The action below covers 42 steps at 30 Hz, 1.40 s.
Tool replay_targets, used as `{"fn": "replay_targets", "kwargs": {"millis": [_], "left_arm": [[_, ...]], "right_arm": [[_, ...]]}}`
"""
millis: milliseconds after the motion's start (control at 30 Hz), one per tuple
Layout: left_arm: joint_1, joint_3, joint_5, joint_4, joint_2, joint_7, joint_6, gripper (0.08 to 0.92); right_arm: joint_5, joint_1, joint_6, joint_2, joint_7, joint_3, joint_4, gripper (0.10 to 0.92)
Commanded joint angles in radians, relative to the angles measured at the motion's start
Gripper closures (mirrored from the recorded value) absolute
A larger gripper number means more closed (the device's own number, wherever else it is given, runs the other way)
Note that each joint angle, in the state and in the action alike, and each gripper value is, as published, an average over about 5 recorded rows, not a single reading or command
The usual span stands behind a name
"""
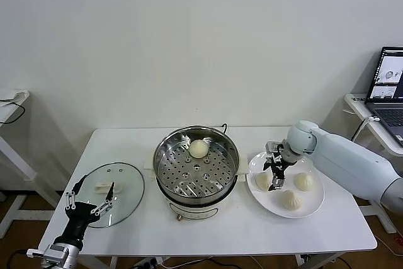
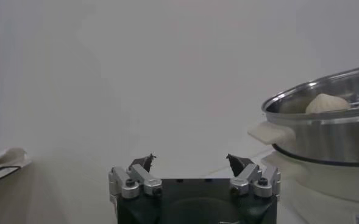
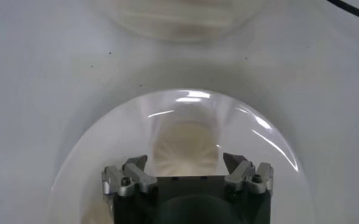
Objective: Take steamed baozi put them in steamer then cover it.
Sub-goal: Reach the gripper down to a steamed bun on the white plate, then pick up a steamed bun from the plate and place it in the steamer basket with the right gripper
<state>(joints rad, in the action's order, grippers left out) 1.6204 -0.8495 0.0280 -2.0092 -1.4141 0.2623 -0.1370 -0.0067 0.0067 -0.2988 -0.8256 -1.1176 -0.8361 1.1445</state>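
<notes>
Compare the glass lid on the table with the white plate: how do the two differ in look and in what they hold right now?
The glass lid is clear with a cream bar handle on top; the white plate is opaque and has no handle. The lid lies at the robot's left of the steamer and holds nothing; the plate sits at its right and holds three baozi. Both are round and rest flat on the table.
</notes>
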Motion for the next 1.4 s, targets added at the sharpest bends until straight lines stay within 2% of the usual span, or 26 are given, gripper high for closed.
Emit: {"fn": "replay_targets", "kwargs": {"millis": [33, 167, 400, 700, 1067, 1400], "left_arm": [[-0.001, 0.002, 0.001, 0.002, 0.000, -0.001, -0.001, 0.177], [-0.002, 0.002, 0.001, 0.005, 0.000, -0.001, -0.001, 0.177], [-0.002, 0.004, 0.001, 0.004, 0.000, -0.001, -0.001, 0.177], [0.000, 0.006, 0.002, 0.000, 0.001, -0.001, -0.001, 0.177], [0.003, 0.005, 0.004, -0.001, 0.005, -0.002, 0.000, 0.177], [0.013, -0.005, 0.005, -0.015, 0.010, -0.002, -0.004, 0.177]], "right_arm": [[-0.022, -0.016, 0.001, -0.010, 0.001, 0.013, -0.010, 0.203], [-0.030, -0.021, 0.003, -0.014, 0.000, 0.018, -0.014, 0.225], [-0.036, -0.023, 0.007, -0.017, 0.002, 0.024, -0.017, 0.357], [0.003, 0.017, 0.001, 0.037, -0.012, 0.003, 0.031, 0.368], [0.296, 0.469, -0.079, 0.233, -0.054, -0.334, 0.296, 0.364], [0.543, 0.965, -0.179, 0.193, -0.070, -0.662, 0.475, 0.364]]}}
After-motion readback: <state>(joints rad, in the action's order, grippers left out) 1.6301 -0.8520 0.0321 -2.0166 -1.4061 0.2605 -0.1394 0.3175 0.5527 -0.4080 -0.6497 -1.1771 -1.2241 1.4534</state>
